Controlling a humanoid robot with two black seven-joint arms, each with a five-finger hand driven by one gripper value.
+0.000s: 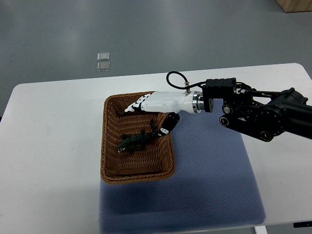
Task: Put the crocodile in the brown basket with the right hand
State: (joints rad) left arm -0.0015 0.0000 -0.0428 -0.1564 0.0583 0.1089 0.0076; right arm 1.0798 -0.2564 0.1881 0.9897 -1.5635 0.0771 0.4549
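right hand over brown basket far side, fingers loosely spread, gripping nothing, crocodile lying inside

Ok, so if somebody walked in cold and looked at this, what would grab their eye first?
Probably the brown wicker basket in the middle of the white table, partly on a blue-grey mat, with a dark green toy crocodile lying on its floor. Next, the robot's white right hand, on a black arm from the right edge, reaching over the basket's far right corner just above the crocodile.
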